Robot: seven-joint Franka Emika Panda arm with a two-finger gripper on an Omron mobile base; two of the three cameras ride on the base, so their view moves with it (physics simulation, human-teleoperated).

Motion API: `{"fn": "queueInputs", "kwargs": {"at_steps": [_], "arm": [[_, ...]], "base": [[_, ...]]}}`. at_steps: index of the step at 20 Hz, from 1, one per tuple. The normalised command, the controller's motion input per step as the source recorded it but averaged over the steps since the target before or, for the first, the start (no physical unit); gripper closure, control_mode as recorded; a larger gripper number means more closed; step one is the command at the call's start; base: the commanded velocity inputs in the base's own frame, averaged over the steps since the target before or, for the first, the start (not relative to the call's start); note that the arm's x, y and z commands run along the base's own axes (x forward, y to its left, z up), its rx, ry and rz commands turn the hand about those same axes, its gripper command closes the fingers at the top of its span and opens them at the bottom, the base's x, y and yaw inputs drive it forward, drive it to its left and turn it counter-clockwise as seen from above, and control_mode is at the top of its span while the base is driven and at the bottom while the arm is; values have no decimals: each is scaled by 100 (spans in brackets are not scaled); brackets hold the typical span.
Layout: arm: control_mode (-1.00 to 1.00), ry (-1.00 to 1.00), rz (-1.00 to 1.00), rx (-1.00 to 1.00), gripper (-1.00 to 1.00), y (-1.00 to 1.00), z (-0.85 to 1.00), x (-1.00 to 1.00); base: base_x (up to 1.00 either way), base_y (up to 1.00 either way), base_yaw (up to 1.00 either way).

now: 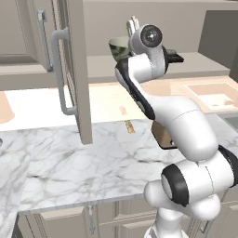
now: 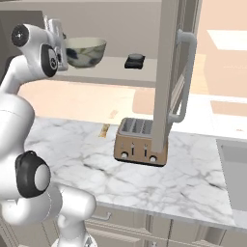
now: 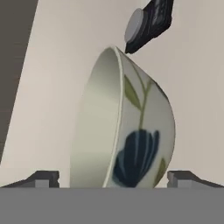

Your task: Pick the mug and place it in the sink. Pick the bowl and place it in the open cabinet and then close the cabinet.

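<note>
Closest to the hand camera, the two dark fingertips of the gripper (image 3: 113, 177) stand wide apart at either side of the bowl (image 3: 127, 140), with clear gaps between each tip and the bowl's wall. The jaws are fully spread and grip nothing; the bowl looks just released. It appears tipped on its side in this view because the hand is rolled. Its cream wall carries a dark blue flower and green leaves.

From the right base camera the bowl (image 2: 86, 52) sits upright on the shelf (image 2: 116, 67) of the cabinet (image 2: 166, 72), towards the shelf's left end, just beside the wrist. That is where the task wants it, so this part appears done.

A small black object (image 2: 134, 61) lies on the same shelf, well apart to the right.

The door (image 2: 170, 77) hangs open, swung out over the counter (image 2: 144, 173), its long bar handle (image 2: 183, 77) facing right. It remains to be shut once the arm backs out.

Below the door a copper toaster (image 2: 140, 142) stands on the marble. The sink (image 2: 234, 173) lies at the far right edge; whether the mug is inside cannot be seen.
</note>
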Motion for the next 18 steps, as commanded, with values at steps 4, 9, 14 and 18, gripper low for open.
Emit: {"fn": "queueInputs", "kwargs": {"at_steps": [4, 9, 14, 18], "arm": [[-100, -12, 0, -2, -100, 0, 34, -33], [-100, 0, 4, 0, -100, 0, 41, -86], [-100, 0, 9, 0, -100, 0, 71, -100], [-100, 3, 15, -1, -100, 0, 32, -100]], "base": [[0, 0, 0], [0, 0, 0], [0, 0, 0], [0, 0, 0]]}}
